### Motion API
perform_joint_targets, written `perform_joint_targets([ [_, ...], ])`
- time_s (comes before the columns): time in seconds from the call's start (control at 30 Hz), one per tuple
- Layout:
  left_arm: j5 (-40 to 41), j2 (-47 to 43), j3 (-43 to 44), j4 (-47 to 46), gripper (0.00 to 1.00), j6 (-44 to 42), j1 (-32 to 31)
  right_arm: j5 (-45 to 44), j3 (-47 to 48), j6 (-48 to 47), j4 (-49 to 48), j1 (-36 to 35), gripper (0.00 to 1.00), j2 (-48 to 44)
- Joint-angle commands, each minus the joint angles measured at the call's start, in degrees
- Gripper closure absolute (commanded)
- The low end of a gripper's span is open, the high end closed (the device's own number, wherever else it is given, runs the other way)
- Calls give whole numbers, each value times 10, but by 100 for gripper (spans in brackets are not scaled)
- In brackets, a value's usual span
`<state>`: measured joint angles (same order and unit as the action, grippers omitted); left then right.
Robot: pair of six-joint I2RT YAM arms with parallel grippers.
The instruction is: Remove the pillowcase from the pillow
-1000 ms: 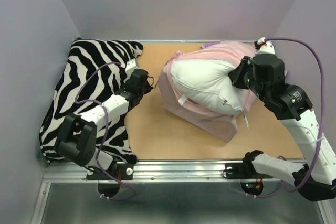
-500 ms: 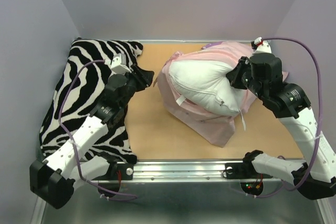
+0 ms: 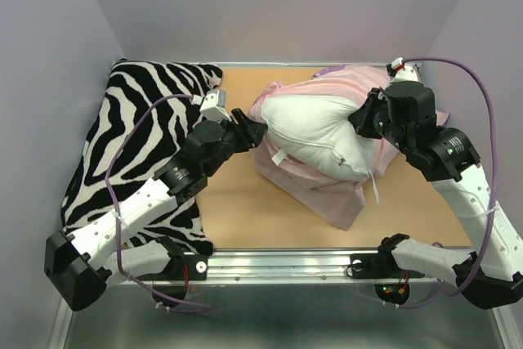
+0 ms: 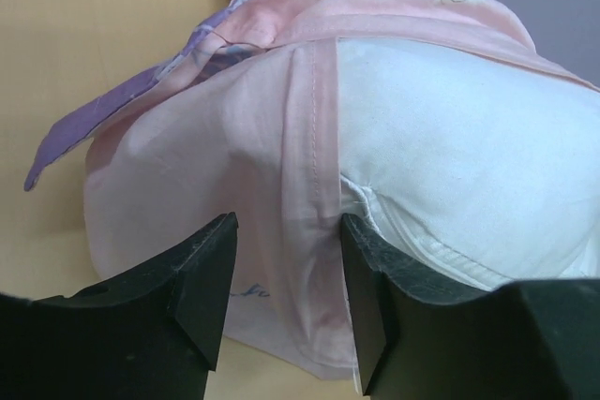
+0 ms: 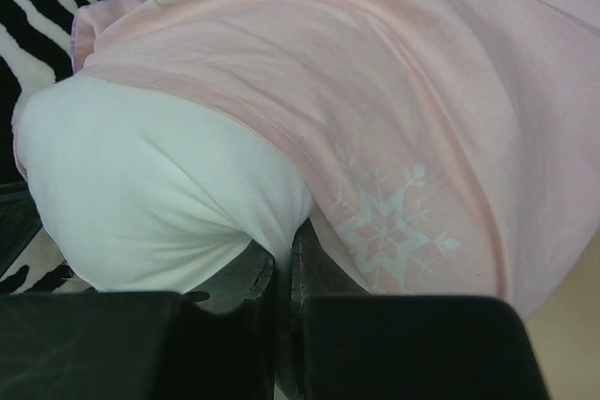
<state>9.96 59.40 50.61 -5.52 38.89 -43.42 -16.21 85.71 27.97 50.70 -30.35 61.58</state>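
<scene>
left pincer [image 4: 286, 243] apart at pillowcase [image 4: 234, 138] edge | right pincer [image 5: 281, 264] clamped on pillow [image 4: 450, 156] | risk: left pincer may nip pillow too, so pillowcase won't slide off

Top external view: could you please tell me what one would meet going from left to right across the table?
zebra cushion → left hand → white pillow → right hand

Plump white pillow [image 3: 315, 130] half out of peeled-back pink pillowcase [image 3: 325, 194]
</scene>
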Motion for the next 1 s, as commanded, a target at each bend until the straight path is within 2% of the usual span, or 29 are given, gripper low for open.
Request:
perform_joint_targets([
  [0.0,31,1,13,-12,48,6,-2,-8,31,10,-81,4,99,-11],
  [0.07,49,8,13,-14,60,7,-2,-6,32,10,-81,4,100,-12],
  [0.1,63,18,15,-14,76,7,-1,-6,34,10,-81,5,100,-14],
  [0.2,99,39,27,4,100,16,6,-12,38,7,-79,4,99,-20],
  [0.37,104,55,18,3,100,34,68,-23,47,2,-64,3,99,-33],
  [0.53,66,103,19,-35,100,29,137,-35,56,2,-48,4,99,-49],
  [0.7,-20,197,17,-123,100,1,142,-37,72,16,-49,4,100,-36],
  [0.73,-67,213,3,-177,100,-4,140,-22,78,19,-53,4,99,-27],
  [0.87,-116,320,12,-245,100,-12,113,65,127,43,-102,4,99,37],
  [0.97,-175,428,34,-308,96,21,110,136,162,67,-131,4,100,85],
])
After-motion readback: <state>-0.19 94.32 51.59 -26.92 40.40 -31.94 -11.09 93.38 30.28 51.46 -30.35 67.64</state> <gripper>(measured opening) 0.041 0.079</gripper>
